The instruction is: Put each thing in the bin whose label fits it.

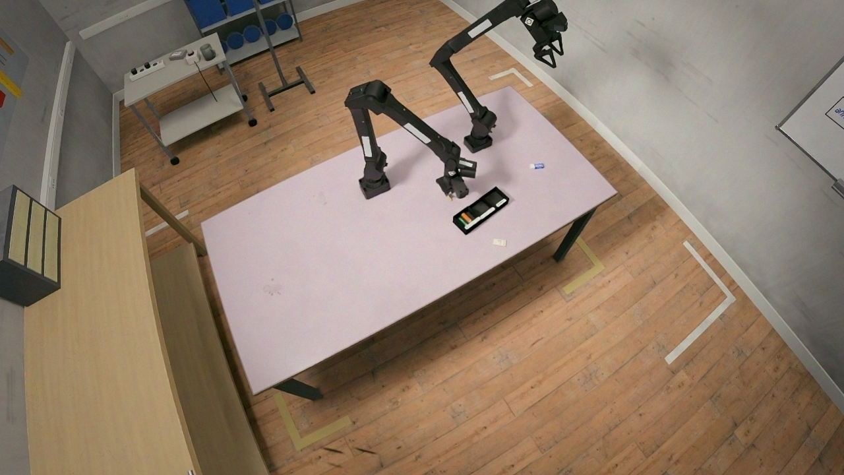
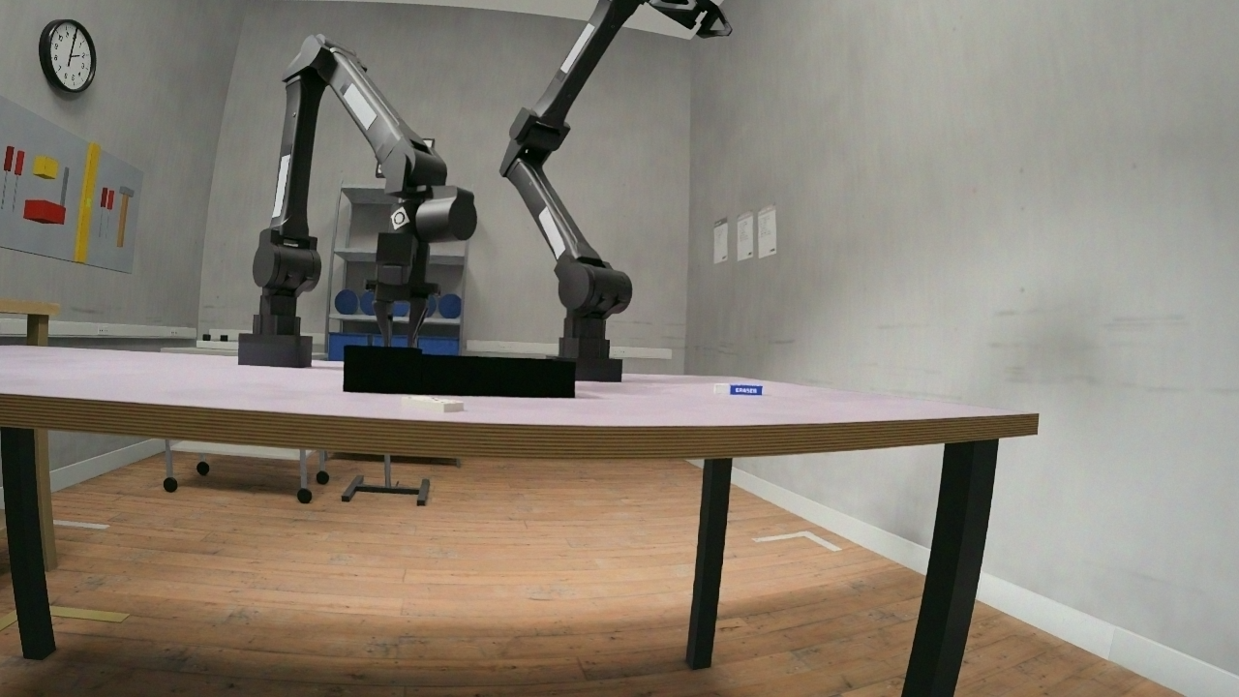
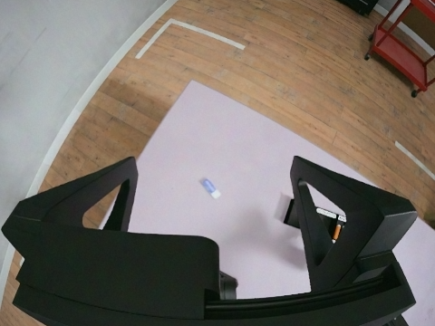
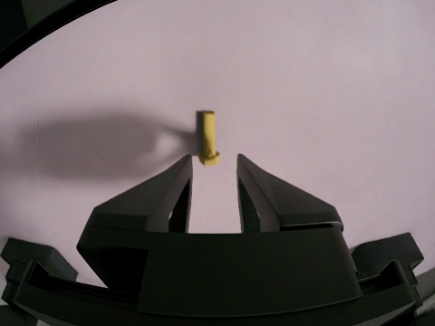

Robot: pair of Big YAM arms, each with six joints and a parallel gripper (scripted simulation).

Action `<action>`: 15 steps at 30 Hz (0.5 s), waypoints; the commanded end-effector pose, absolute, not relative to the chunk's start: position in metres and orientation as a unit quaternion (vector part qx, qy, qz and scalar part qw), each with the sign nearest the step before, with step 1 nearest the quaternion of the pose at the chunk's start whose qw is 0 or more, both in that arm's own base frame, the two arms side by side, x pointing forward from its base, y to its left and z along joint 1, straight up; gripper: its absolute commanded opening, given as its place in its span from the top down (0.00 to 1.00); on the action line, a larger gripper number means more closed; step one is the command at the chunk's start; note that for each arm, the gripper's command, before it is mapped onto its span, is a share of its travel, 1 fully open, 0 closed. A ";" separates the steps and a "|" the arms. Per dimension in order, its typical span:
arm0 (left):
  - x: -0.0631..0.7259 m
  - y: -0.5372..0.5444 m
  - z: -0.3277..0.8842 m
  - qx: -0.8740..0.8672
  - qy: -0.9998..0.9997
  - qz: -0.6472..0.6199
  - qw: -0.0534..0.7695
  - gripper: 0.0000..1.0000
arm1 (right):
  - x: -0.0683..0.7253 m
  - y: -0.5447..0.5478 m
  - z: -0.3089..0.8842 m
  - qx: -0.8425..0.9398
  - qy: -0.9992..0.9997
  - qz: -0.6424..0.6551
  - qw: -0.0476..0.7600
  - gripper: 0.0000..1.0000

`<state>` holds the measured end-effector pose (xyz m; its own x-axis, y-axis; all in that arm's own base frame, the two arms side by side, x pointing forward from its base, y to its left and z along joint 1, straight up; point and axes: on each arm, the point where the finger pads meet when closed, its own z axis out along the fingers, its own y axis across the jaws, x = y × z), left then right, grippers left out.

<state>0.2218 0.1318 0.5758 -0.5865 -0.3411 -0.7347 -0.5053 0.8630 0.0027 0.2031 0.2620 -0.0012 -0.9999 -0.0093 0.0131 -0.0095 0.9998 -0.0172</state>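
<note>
Right gripper [image 1: 453, 196] [image 2: 400, 341] [image 4: 215, 156] low over yellow bolt [image 4: 208, 136]; fingers partly spread, nothing pinched.
Bolt lies on table, far side of black bins [image 1: 466, 231] [image 2: 459, 374] [image 3: 289, 213]. Eraser [image 1: 537, 165] [image 2: 743, 389] [image 3: 209, 186] right of bins; pale block [image 1: 500, 242] [image 2: 439, 405] near side. Left gripper [image 1: 556, 59] [image 2: 724, 31] [image 3: 215, 158] raised far right, fingers wide apart.

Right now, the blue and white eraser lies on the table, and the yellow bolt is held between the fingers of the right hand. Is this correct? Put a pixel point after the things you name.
Not quite: the yellow bolt [image 4: 208, 133] is not held. The right wrist view shows it lying on the table, ahead of the parted, empty fingers of the right hand [image 1: 455, 196] [image 4: 215, 156]. The rest is right.
</note>
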 end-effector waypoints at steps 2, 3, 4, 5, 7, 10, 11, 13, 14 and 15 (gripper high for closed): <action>0.211 0.121 0.603 -0.234 0.872 0.111 0.415 0.00 | 0.204 0.270 -0.012 0.007 -1.000 0.000 0.000 0.71; 0.211 0.121 0.603 -0.234 0.872 0.111 0.415 0.00 | 0.204 0.270 -0.016 0.007 -1.000 0.000 0.000 0.71; 0.211 0.121 0.603 -0.234 0.872 0.111 0.415 0.00 | 0.205 0.269 -0.020 0.007 -1.000 0.000 0.000 0.71; 0.211 0.121 0.603 -0.234 0.872 0.111 0.415 0.00 | 0.205 0.269 -0.021 0.007 -1.000 0.000 0.000 0.71; 0.211 0.121 0.603 -0.234 0.872 0.111 0.415 0.00 | 0.210 0.275 -0.019 0.007 -1.000 -0.006 -0.004 0.71; 0.211 0.121 0.603 -0.234 0.872 0.111 0.415 0.00 | 0.206 0.269 -0.026 0.007 -1.000 0.000 0.000 0.71; 0.211 0.121 0.603 -0.234 0.872 0.111 0.415 0.00 | 0.207 0.269 -0.027 0.007 -1.000 -0.001 -0.001 0.71; 0.211 0.121 0.603 -0.234 0.872 0.111 0.415 0.00 | 0.211 0.273 -0.028 0.007 -1.000 -0.004 -0.003 0.71; 0.211 0.121 0.603 -0.234 0.872 0.111 0.415 0.00 | 0.211 0.273 -0.029 0.007 -1.000 -0.005 -0.003 0.71; 0.211 0.121 0.603 -0.234 0.872 0.111 0.415 0.00 | 0.209 0.270 -0.032 0.007 -1.000 -0.002 -0.001 0.71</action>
<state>0.2218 0.1318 0.5758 -0.5865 -0.3411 -0.7347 -0.5053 0.8630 0.0027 0.2060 0.2658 -0.0276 -0.9999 -0.0094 0.0047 -0.0094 0.9999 -0.0066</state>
